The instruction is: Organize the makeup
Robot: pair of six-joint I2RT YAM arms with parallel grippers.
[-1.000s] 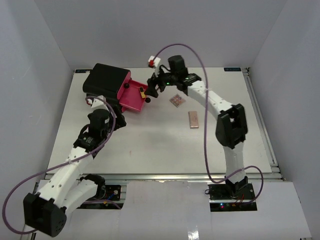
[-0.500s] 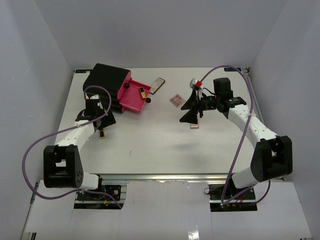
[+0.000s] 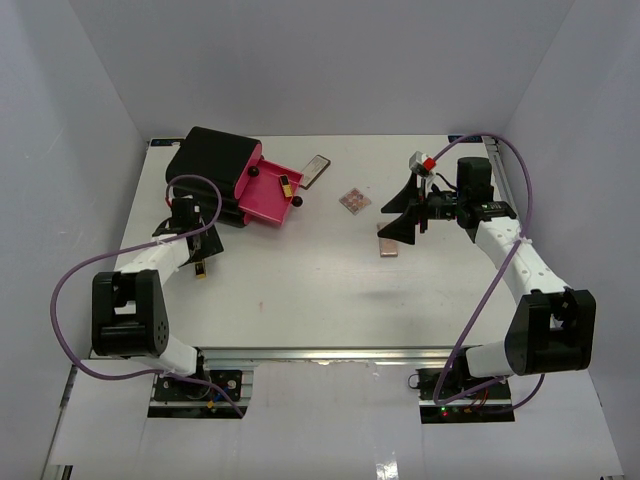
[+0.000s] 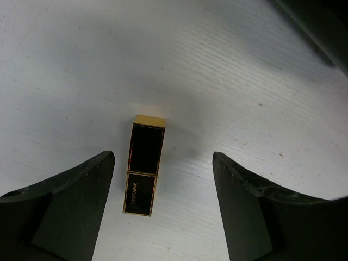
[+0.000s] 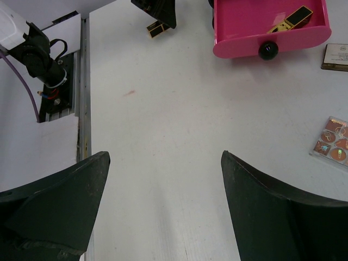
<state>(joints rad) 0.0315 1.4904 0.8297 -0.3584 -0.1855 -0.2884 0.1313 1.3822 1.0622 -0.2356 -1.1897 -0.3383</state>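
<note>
A small black tube with gold trim [image 4: 144, 171] lies flat on the table between the fingers of my left gripper [image 4: 163, 160], nearer the left finger and touching neither. From above, that open gripper [image 3: 200, 253] hovers over the tube [image 3: 201, 270] at the left. My right gripper [image 3: 392, 220] is open and empty above the pink rectangular palette [image 3: 387, 246]. The square palette [image 3: 353, 200] and the grey compact [image 3: 316, 171] lie further back. Another small black and yellow tube [image 5: 291, 19] rests in the open pink drawer [image 5: 272, 38].
The big black box [image 3: 212, 160] stands at the back left with its pink drawer [image 3: 265, 198] pulled out towards the middle. The table's front edge rail [image 5: 82, 109] shows in the right wrist view. Purple cables loop off both arms.
My right arm has swung away from the drawer to the right side. My left arm has swung left and come down over the small tube, its jaws narrowing a little.
</note>
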